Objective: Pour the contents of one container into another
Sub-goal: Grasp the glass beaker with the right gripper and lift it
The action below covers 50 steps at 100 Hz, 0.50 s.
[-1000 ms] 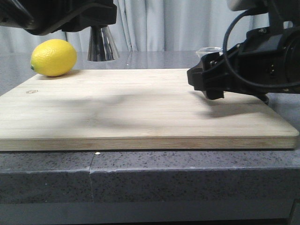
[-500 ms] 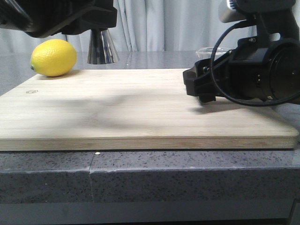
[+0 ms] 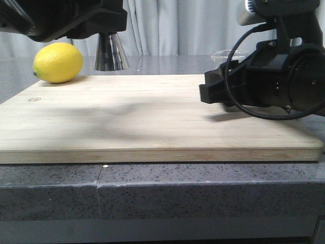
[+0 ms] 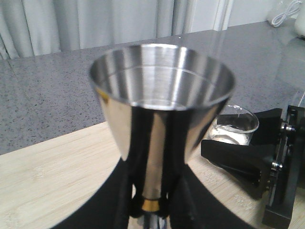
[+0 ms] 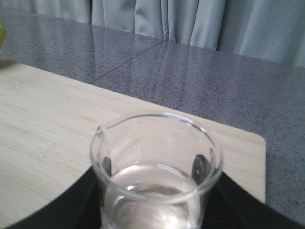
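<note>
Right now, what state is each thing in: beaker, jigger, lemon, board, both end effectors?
Beaker: upright, partly filled with clear liquid.
Jigger: upright, gripped at its waist.
Lemon: whole, resting on the board.
Board: flat on the counter.
Left end effector: shut on jigger.
Right end effector: shut on beaker.

Front camera low, near board [image 3: 152, 117] edge, facing curtains. Wrist cameras close above jigger [image 4: 162, 109] and beaker [image 5: 157, 176]; all share board.

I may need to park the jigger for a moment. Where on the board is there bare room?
The cutting board is bare across its middle and near edge, between the lemon at the far left corner and the right hand. It is crowded at the right end, where that hand holds the beaker, and under the left hand's jigger.
</note>
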### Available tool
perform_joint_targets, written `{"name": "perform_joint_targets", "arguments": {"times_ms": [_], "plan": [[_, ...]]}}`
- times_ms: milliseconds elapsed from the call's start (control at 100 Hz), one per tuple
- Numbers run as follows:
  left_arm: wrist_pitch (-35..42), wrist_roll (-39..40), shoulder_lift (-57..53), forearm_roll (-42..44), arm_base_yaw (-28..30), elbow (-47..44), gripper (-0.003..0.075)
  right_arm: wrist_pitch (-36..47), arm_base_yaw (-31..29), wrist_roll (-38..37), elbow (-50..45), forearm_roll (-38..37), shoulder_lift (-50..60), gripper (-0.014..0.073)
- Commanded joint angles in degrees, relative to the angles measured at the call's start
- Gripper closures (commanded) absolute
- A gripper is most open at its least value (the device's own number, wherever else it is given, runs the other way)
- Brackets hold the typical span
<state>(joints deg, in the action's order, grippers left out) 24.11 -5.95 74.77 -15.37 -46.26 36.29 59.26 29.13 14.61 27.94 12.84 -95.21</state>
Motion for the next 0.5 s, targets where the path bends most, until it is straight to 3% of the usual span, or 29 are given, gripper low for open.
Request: {"name": "perform_joint_targets", "arguments": {"times_ms": [0,280,490], "plan": [[4.86,0.06,-1.97,0.43,-0.36,1.60,0.0740,7.43,0.15,0.10,1.09,-2.16,1.98,0.0370],[3.72,0.06,-1.97,0.43,-0.36,1.60,0.0740,6.49,0.15,0.10,1.46,-7.28,9.57,0.0370],[3.48,0.39,-1.17,0.56,-1.15,1.60,0.0740,-1.32,0.15,0.20,4.53,-12.51,15.60,0.0370]]}}
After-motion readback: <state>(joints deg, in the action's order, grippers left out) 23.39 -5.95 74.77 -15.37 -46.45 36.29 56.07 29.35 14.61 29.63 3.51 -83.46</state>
